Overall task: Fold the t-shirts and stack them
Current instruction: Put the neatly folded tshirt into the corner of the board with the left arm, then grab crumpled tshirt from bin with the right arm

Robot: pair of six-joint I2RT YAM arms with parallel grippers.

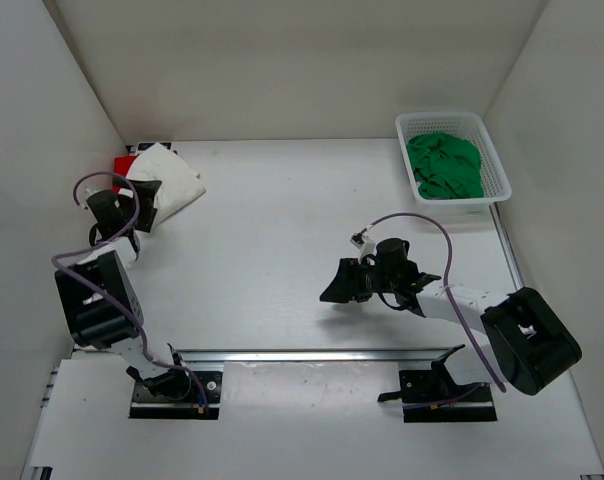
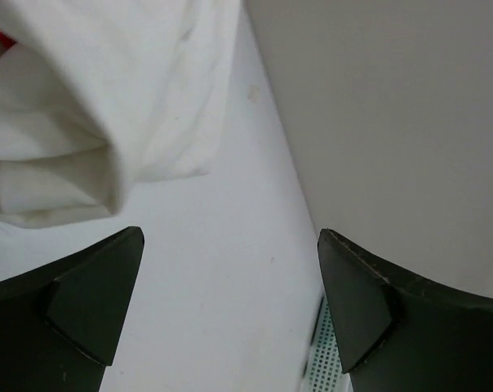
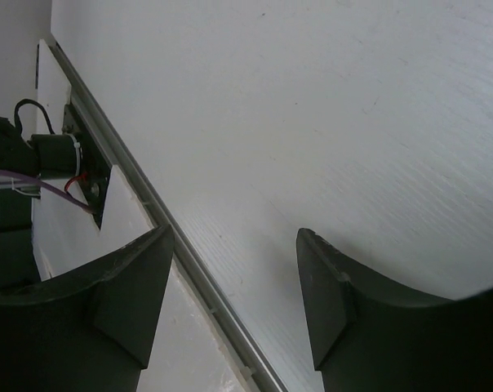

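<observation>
Both claws are released, holding nothing. The left claw [image 1: 140,200] hovers beside the folded white t-shirt [image 1: 170,178], which lies on the red t-shirt [image 1: 122,164] in the far-left corner. We find the green t-shirt [image 1: 442,165] crumpled in the mesh basket [image 1: 437,117] — beyond the right claw [image 1: 344,285], which is nearer.

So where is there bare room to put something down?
The middle of the white table, between the folded white cloth shirt and the white plastic mesh basket. The far-left corner is crowded: that shirt plus the left tool.
</observation>
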